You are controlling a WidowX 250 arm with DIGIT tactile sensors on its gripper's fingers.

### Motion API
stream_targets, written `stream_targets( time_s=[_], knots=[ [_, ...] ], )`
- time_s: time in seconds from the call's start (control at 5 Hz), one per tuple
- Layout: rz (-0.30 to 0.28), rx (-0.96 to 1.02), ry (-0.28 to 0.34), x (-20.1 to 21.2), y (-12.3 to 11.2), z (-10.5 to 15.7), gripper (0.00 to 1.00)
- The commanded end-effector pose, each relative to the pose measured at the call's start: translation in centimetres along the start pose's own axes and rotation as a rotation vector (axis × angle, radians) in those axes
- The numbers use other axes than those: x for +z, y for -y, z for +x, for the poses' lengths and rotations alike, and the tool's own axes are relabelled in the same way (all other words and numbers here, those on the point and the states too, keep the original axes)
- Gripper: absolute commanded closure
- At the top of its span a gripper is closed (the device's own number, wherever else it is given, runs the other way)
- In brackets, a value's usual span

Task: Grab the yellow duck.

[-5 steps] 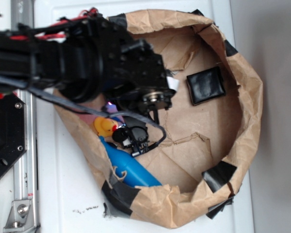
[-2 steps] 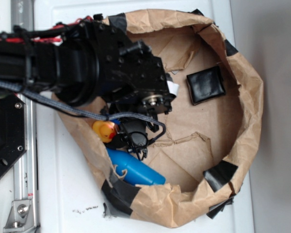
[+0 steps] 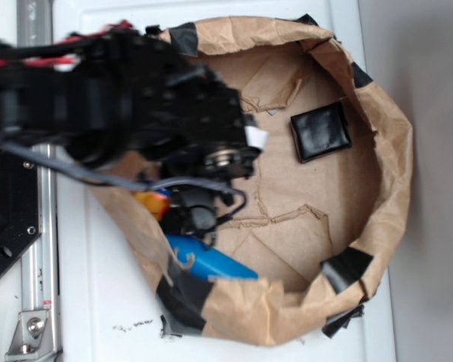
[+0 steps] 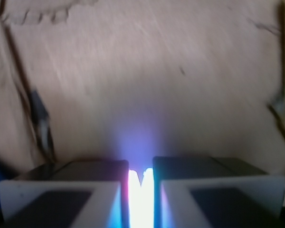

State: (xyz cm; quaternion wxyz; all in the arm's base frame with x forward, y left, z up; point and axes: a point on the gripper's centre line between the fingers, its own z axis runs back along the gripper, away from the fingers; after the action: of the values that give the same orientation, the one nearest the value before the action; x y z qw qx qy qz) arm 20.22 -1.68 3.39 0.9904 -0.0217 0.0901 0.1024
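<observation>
Only a small part of the yellow duck (image 3: 152, 202) shows in the exterior view, as a yellow-orange patch at the left inside wall of the paper bag, pressed against my black gripper (image 3: 187, 217), which hangs under the arm. In the wrist view the gripper (image 4: 141, 167) has its two dark pads (image 4: 92, 167) almost together. A narrow, overexposed bright strip of light is between them. Brown paper floor fills the view beyond. The arm hides the rest of the duck.
A blue bottle (image 3: 209, 262) lies just below the gripper against the bag's lower wall. A black square pad (image 3: 321, 132) rests at the upper right of the bag floor. The crumpled paper wall (image 3: 392, 158) rings everything. A black plate (image 3: 7, 219) is at far left.
The gripper and arm have shifted left, and the duck has gone left with them. The fingers that stood over the bottle's neck have pulled back toward the duck.
</observation>
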Motion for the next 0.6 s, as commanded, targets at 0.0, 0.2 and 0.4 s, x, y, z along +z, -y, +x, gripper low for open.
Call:
stream_targets(
  time_s=[0.0,0.2,0.4],
  knots=[
    [-0.09,0.171,0.027,2.0,-1.8,-1.4,0.0],
    [-0.062,0.205,0.031,0.9,-1.2,-1.5,0.0],
    [-0.051,0.206,0.022,0.3,-0.9,-1.0,0.0]
  ],
)
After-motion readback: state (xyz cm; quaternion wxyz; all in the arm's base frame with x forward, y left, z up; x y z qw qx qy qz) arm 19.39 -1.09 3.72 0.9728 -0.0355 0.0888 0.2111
